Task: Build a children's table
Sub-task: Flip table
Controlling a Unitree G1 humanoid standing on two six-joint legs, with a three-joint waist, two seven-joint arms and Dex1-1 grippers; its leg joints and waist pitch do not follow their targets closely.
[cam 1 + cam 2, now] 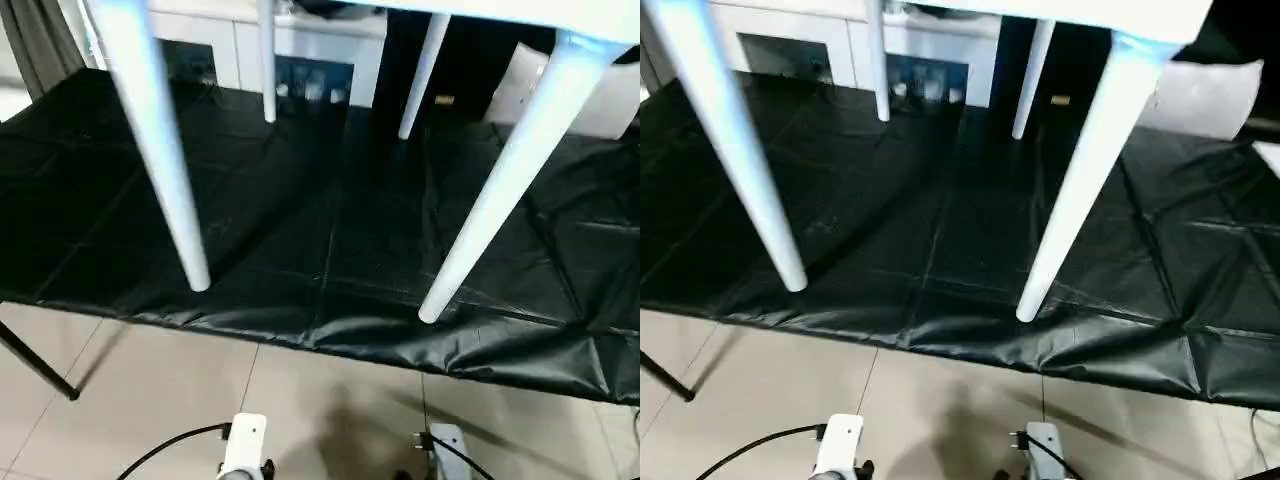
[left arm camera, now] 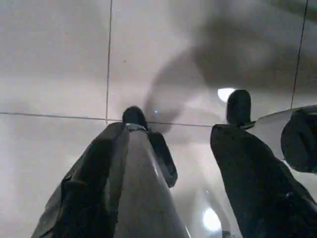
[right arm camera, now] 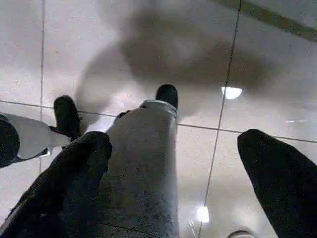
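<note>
Four legs of children's table [image 1: 520,160] on black sheet [image 1: 330,230], wrist views: left pincer [image 2: 185,111] and right pincer [image 3: 208,114] wide over floor tiles [image 2: 54,54]

The children's table [image 1: 520,15] is cut off at twelve o'clock — its top barely shows. The near legs' [image 1: 160,150] upper ends run out of view, and the white cabinets [image 1: 250,50] are partly hidden behind the legs.
</note>
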